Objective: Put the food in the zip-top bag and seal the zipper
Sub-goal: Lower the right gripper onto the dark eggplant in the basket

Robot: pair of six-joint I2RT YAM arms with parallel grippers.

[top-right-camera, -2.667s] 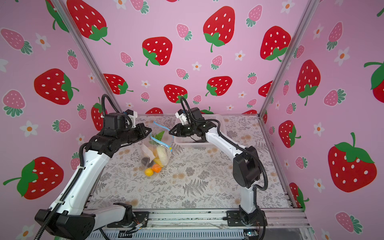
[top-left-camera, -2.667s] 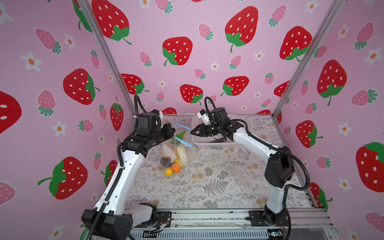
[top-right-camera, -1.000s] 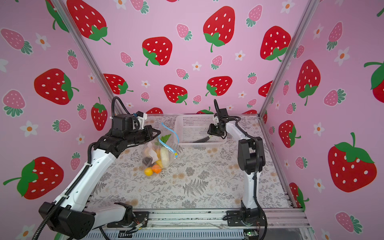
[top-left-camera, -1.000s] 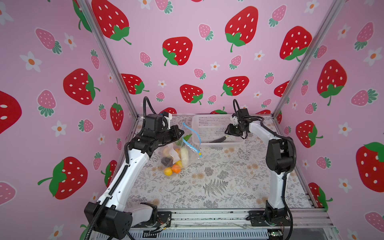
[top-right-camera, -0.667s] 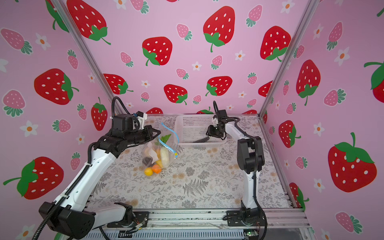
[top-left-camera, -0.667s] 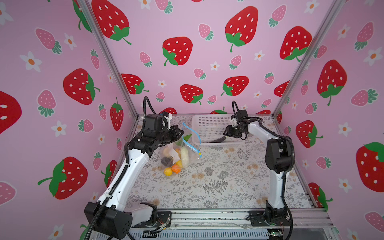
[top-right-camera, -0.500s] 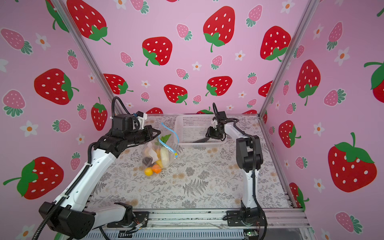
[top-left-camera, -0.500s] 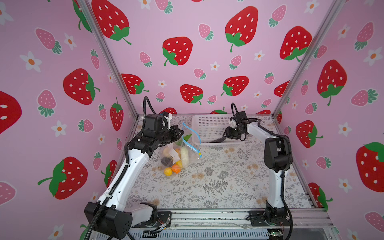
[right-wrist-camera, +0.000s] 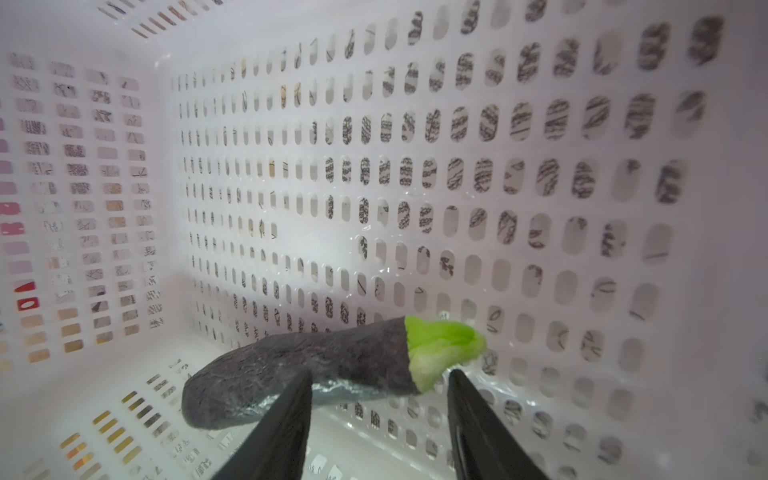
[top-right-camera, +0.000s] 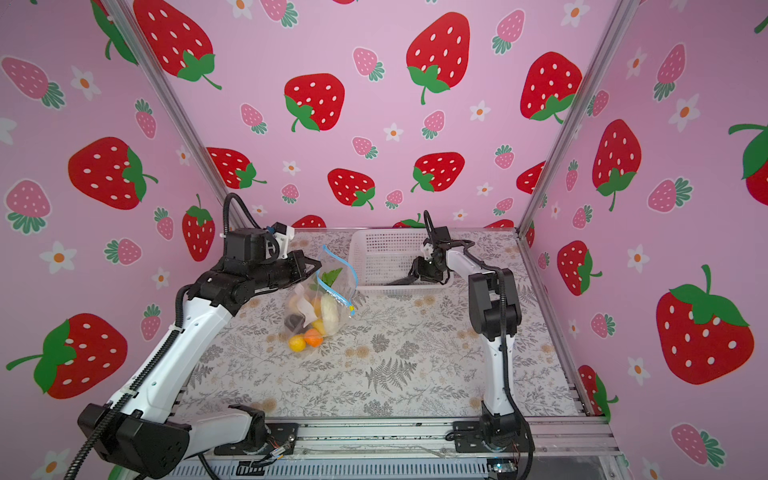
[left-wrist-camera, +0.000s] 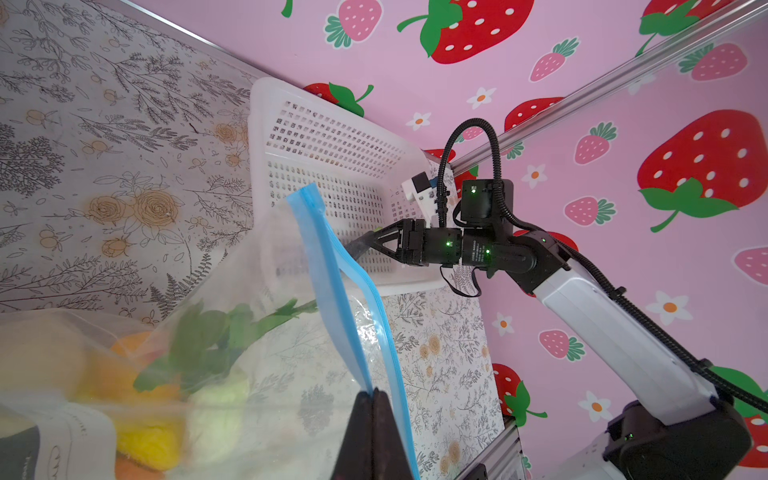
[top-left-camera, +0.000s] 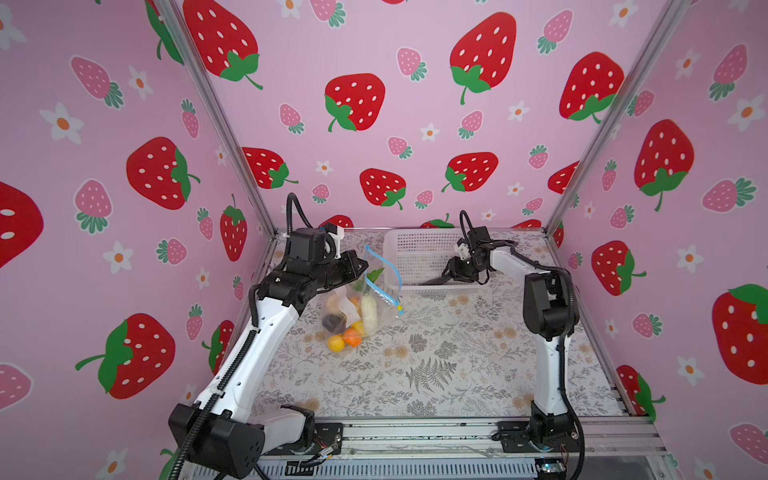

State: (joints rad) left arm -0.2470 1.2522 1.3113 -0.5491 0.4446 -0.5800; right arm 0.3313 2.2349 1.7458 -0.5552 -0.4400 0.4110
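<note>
1. Over on the left, the left gripper [left-wrist-camera: 373, 395] is clamped tight on the zipper [left-wrist-camera: 332, 291] strip. It holds the zip-top bag [top-left-camera: 376, 309] up by that edge, with the mouth gaping toward the basket side.
2. Most of the food [top-left-camera: 351, 332] is already in the bag: yellow, orange, beige and dark pieces plus a green leaf. It's all slumped at the bottom, which rests on the table [top-left-camera: 436, 353].
3. Just right of the bag is the white basket [top-left-camera: 415, 245]. One piece is left in it, a dark eggplant [right-wrist-camera: 316, 365] lying flat on the basket floor near a corner.
4. The right gripper [right-wrist-camera: 380, 374] is down inside the basket, jaws about half apart and holding nothing. The eggplant sits right at the fingertips, and its long axis runs the same way as the gap between them. The green cap is by one finger.
5. My guess: closing now would squeeze it lengthwise, so a wrist turn looks needed first. The right arm is way nearer, and the carry then goes left to the bag mouth.
</note>
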